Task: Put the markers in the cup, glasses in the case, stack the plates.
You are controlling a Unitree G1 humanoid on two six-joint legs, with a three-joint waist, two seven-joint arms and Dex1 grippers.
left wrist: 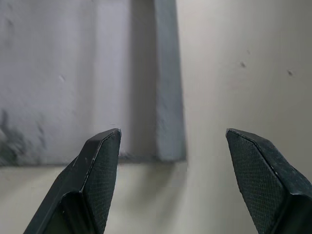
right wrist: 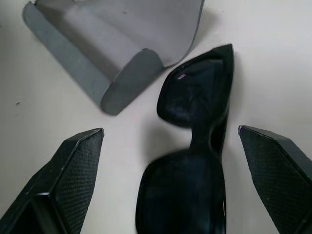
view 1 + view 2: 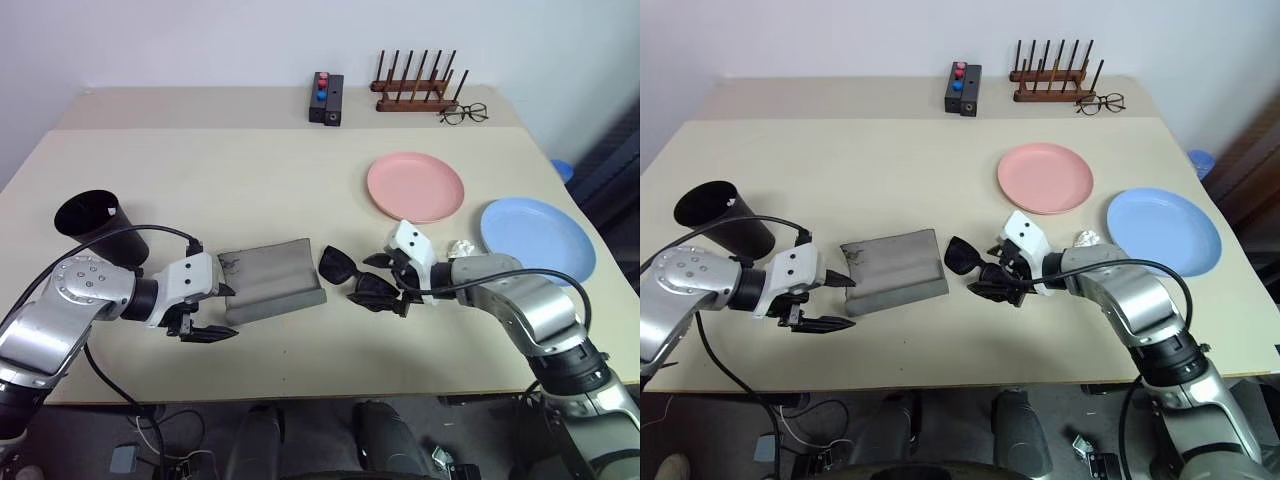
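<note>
Head views: glasses step was in hand. Right gripper [image 3: 403,296] stood wide open over the glasses [image 3: 352,275], holding nothing; these lay mid-bench, just beside the open case [image 3: 270,280]. Left gripper [image 3: 205,331], open and empty, sat at the case's near-left corner.

Left wrist view: spread fingers [image 1: 97,170] framed the case corner, no contact.

Right wrist view: glasses lay between the spread fingers [image 2: 73,170]. Judged next: close on the frame, lift, carry into the case. No writing legible.

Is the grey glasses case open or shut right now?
Open: the case lies spread on the table, its curved inside bare, with the sunglasses outside, beside it.
</note>
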